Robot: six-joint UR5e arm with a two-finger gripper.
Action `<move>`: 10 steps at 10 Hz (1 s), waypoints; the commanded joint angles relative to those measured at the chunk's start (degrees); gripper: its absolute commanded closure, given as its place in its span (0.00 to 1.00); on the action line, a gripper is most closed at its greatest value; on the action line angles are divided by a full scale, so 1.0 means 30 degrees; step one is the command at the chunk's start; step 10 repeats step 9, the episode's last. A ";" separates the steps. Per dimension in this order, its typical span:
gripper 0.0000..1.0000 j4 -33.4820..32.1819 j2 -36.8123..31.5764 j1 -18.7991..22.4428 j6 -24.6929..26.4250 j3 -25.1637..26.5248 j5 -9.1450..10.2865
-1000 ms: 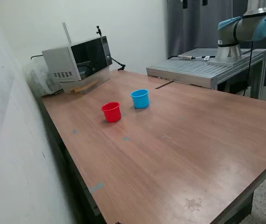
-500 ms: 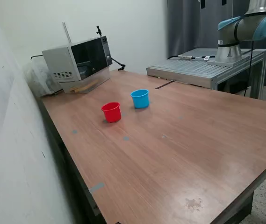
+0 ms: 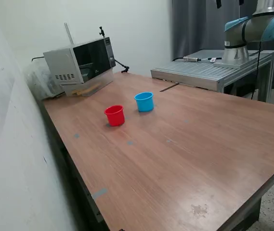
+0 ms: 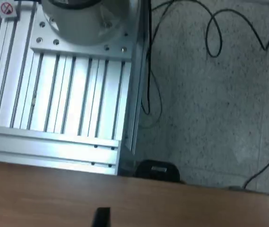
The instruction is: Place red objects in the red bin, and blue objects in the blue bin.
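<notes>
Red bin (image 3: 114, 115) and blue bin (image 3: 144, 101) upright on wooden table (image 3: 189, 144), just beside each other, far from jaws. Cubes not visible; whether inside bins cannot be told. Microwave (image 3: 79, 60) at table's far corner. Wrist view: gripper (image 4: 191, 218) finger tips dark at frame edge, wide apart, holding nothing, above table edge near aluminium base plate (image 4: 54, 104), cables (image 4: 210, 33) on floor.

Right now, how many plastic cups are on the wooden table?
2. The red cup stands toward the exterior view's left, and the light-blue cup stands close beside it on its right. None seems hidden.
</notes>
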 commanded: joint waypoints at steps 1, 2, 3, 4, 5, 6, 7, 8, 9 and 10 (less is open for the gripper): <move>0.00 0.0220 0.0010 0.0424 -0.0066 0.0054 -0.0051; 0.00 0.0249 0.0010 0.0192 -0.0066 0.0025 -0.0080; 0.00 0.0221 0.0010 -0.0100 -0.0095 0.0054 -0.0081; 0.00 0.0220 0.0010 -0.0190 -0.0095 0.0054 -0.0081; 0.00 0.0220 0.0039 -0.0249 -0.0095 -0.0004 -0.0081; 0.00 0.0220 0.0010 -0.0220 -0.0095 0.0054 -0.0081; 0.00 0.0220 0.0010 -0.0220 -0.0095 0.0054 -0.0081; 0.00 0.0220 0.0039 -0.0220 -0.0095 0.0025 -0.0081; 0.00 0.0249 0.0010 -0.0220 -0.0095 0.0025 -0.0081; 0.00 0.0249 0.0010 -0.0220 -0.0095 0.0025 -0.0081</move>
